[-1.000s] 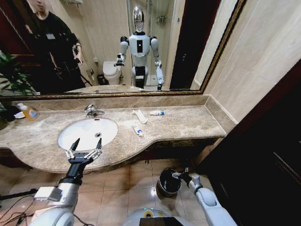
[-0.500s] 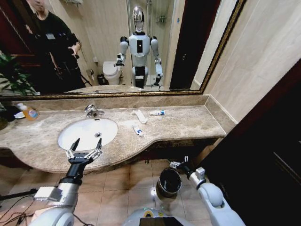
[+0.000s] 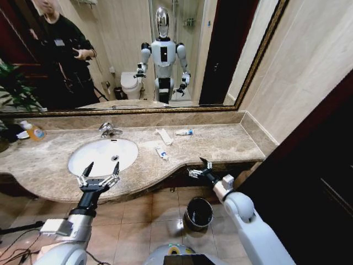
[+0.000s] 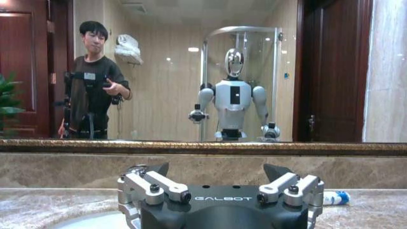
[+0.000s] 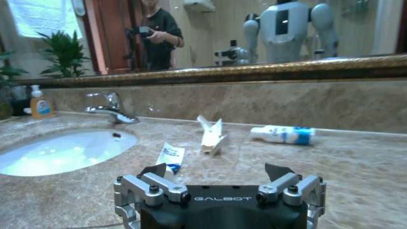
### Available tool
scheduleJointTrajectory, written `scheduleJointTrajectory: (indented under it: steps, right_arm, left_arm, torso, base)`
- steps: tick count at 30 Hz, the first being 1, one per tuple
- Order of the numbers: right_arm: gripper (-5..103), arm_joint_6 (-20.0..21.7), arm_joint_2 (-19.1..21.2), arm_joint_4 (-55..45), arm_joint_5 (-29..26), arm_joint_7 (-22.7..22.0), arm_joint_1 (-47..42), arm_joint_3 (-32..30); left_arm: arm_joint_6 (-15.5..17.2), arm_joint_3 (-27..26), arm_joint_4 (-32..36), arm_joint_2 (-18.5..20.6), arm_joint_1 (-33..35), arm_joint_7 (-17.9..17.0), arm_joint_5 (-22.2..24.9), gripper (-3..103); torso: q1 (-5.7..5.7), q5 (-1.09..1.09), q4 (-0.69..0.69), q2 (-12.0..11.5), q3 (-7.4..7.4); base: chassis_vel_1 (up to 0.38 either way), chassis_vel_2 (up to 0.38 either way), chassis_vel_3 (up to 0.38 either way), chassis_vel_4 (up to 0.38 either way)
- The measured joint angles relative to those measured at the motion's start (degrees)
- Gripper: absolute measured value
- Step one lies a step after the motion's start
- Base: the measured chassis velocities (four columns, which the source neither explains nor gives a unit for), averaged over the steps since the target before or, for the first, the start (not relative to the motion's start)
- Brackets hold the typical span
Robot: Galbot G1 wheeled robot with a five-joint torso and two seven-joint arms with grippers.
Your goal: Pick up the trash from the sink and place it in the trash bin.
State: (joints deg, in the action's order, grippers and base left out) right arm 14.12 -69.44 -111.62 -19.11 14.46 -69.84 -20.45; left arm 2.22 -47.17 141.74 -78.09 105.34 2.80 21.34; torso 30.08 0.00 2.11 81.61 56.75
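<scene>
I hold the right gripper (image 3: pixel 199 168) spread and empty at the beige marble worktop (image 3: pixel 220 144) edge above the dark round trash bin (image 3: pixel 198 213), three white-and-blue toiletry items (image 3: pixel 161 153) uncollected, left gripper (image 3: pixel 99 172) spread beside the white oval sink (image 3: pixel 103 155).

Beige tiled walls, a gold-framed mirror (image 3: pixel 138 55), dark wooden door (image 3: pixel 309 182) — glossy tan floor tiles (image 3: pixel 143 221).
</scene>
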Motion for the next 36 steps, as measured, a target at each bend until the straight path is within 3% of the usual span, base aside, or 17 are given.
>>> scheduleJointTrajectory:
  steps: [9, 20, 36]
  right_arm:
    - [100, -0.73, -1.63, 7.46, -0.03, -0.06, 7.92, 5.94]
    - [100, -0.86, -6.86, 16.56, 1.59, -0.90, 16.31, 13.23]
    - [100, -2.18, -10.78, 22.48, 3.96, -1.28, 19.28, 15.58]
  left_arm:
    - [0.00, 0.00, 0.00, 0.00, 0.00, 0.00, 0.00, 100]
    - [0.00, 0.00, 0.00, 0.00, 0.00, 0.00, 0.00, 100]
    - [0.00, 0.00, 0.00, 0.00, 0.00, 0.00, 0.00, 100]
  torso:
    - [0.00, -0.01, 0.00, 0.00, 0.00]
    - [0.00, -0.01, 0.00, -0.01, 0.00]
    - [0.00, -0.02, 0.00, -0.01, 0.00]
  base:
    - [0.000, 0.000, 0.000, 0.000]
    - [0.000, 0.000, 0.000, 0.000]
    - [0.000, 0.000, 0.000, 0.000]
